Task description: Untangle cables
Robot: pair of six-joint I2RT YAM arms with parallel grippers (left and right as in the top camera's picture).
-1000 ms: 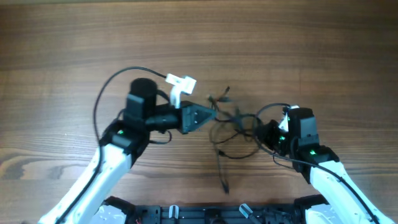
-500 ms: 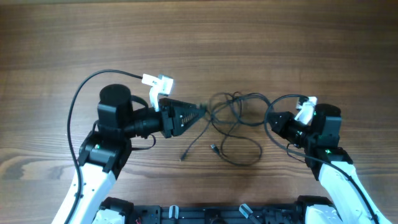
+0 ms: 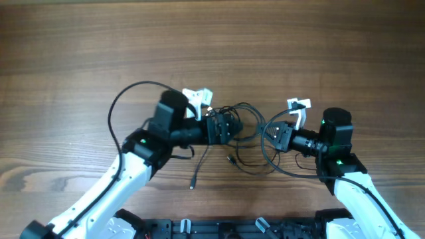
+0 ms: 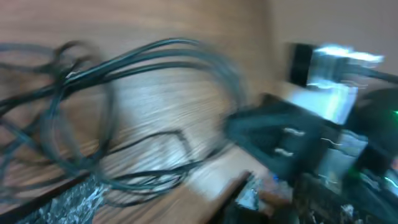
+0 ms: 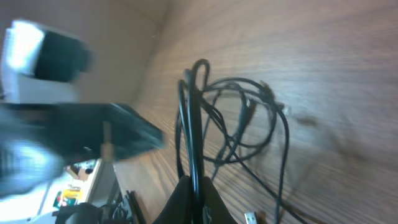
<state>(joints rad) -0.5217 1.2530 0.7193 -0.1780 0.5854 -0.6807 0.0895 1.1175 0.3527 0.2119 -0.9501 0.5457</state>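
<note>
The cables [image 3: 247, 136] lie as loose black loops on the wooden table between my two arms. One plug end [image 3: 192, 187] trails toward the front. My left gripper [image 3: 229, 126] stands open at the left side of the loops with nothing held. In the blurred left wrist view its fingers [image 4: 68, 202] stand wide apart below the cables [image 4: 124, 68]. My right gripper [image 3: 273, 136] is shut on a cable strand at the right side of the bundle. The right wrist view shows that gripper [image 5: 198, 186] pinching one black cord, with the cables [image 5: 249, 118] looping beyond it.
A thick black arm wire [image 3: 123, 106] arcs over the left arm. A black rail [image 3: 219, 229] runs along the table's front edge. In the right wrist view the left arm [image 5: 93, 130] fills the left side, and a silvery plug [image 5: 250, 218] lies near the bottom.
My left gripper has opened, let go of the cable and moved down a little beside the bundle. The right gripper has moved left, still shut on its strand. The loops have bunched closer together.
</note>
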